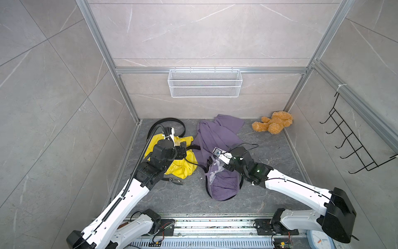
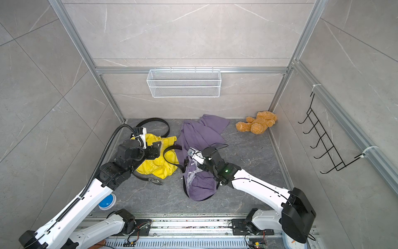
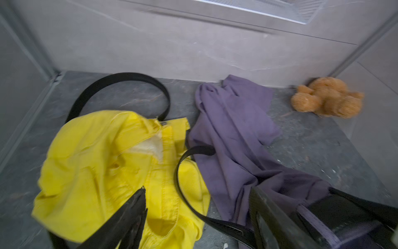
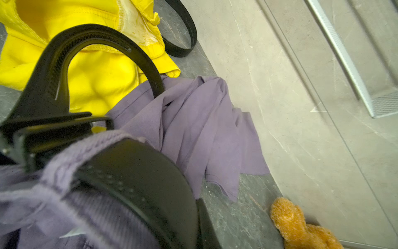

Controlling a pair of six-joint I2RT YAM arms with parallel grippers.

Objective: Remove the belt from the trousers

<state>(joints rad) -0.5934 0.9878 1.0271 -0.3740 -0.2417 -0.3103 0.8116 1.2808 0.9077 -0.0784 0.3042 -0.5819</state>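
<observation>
Left pincer: released, I see it above yellow trousers.
Right pincer: clenched, seemingly on purple trousers.
Belt: loops from their waistband.

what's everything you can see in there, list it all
yellow trousers: 1, yellow, floor left
purple trousers: 1, purple, floor centre
belts: 2, black, one in each pair
teddy bear: 1, tan, rear right corner
wire basket: 1, white, back wall
hook rack: 1, black, right wall
round disc: 1, blue and white, front left
dial: 1, blue-rimmed, front right
left gripper: 1, black, open above yellow trousers
right gripper: 1, black, shut on purple trousers' waist
</observation>
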